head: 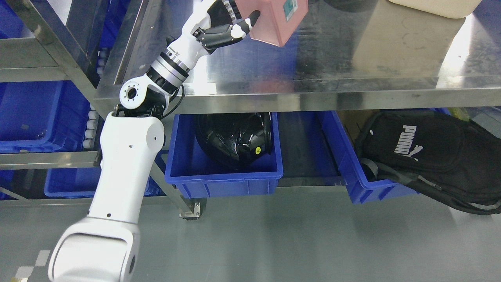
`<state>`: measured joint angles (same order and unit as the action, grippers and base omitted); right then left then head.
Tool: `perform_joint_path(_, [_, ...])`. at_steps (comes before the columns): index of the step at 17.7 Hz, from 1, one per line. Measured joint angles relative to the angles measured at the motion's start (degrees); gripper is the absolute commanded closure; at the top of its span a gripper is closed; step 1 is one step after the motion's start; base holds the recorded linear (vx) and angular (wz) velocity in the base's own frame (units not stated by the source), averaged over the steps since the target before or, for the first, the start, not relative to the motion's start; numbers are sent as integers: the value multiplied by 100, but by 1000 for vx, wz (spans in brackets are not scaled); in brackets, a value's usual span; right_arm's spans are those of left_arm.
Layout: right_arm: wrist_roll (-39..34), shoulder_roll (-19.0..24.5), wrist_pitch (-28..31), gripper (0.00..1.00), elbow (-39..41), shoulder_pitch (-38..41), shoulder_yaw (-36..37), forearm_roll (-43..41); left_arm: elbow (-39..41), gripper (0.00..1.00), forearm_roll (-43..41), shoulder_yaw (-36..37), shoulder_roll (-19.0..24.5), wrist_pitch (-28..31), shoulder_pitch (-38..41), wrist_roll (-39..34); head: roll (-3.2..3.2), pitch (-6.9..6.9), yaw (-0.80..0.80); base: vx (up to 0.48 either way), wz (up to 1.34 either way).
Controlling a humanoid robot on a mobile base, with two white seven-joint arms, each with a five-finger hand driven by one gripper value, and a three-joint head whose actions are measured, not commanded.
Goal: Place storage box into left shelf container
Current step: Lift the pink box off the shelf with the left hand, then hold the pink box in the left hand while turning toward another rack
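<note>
A pink storage box (276, 19) with a small teal label is held above the steel tabletop (332, 74) at the top middle of the head view. My left hand (231, 21) grips its left side, fingers curled on it; the white left arm rises from the lower left. The box is tilted and its top is cut off by the picture's edge. The shelf rack (43, 70) stands at the left with blue containers (35, 113) on its levels. My right arm does not show.
Under the table sit a blue bin (223, 172) holding a black helmet (235, 137) and another blue bin (364, 180) with a black Puma bag (430, 152). A beige container (434, 7) stands at the table's far right. Grey floor lies in front.
</note>
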<state>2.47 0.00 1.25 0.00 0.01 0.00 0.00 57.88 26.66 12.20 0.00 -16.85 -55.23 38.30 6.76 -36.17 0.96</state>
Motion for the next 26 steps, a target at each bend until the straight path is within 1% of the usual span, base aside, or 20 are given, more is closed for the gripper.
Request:
perform_joint_path(3, [2, 0, 0, 0, 0, -1, 0, 0, 851, 99, 166, 12, 0, -457, 792, -504, 0, 0, 0, 0, 12])
perform_joint_path(4, [2, 0, 0, 0, 0, 0, 0, 0, 1105, 99, 194, 44, 0, -627, 1096, -567, 0, 0, 0, 0, 0])
perform_joint_path(6, [2, 0, 0, 0, 0, 0, 0, 0, 1550, 99, 233, 115, 0, -988, 1703, -604, 0, 0, 0, -1, 67])
perform_joint_path(9, [2, 0, 0, 0, 0, 1, 0, 0, 2070, 98, 273, 210, 0, -1284, 2469, -463, 0, 0, 0, -4, 500])
perform_joint_path(11, [2, 0, 0, 0, 0, 0, 0, 0, 2311, 98, 286, 254, 0, -1391, 2819, -348, 0, 0, 0, 17, 894])
perform_joint_path(18, [2, 0, 0, 0, 0, 0, 0, 0, 2814, 98, 306, 397, 0, -1611, 3657, -96, 0, -1, 0, 103, 1196])
perform_joint_path(26, [15, 0, 0, 0, 0, -2, 0, 0, 3135, 98, 310, 474, 0, -2278, 5020, -69, 0, -4, 0, 226, 1212])
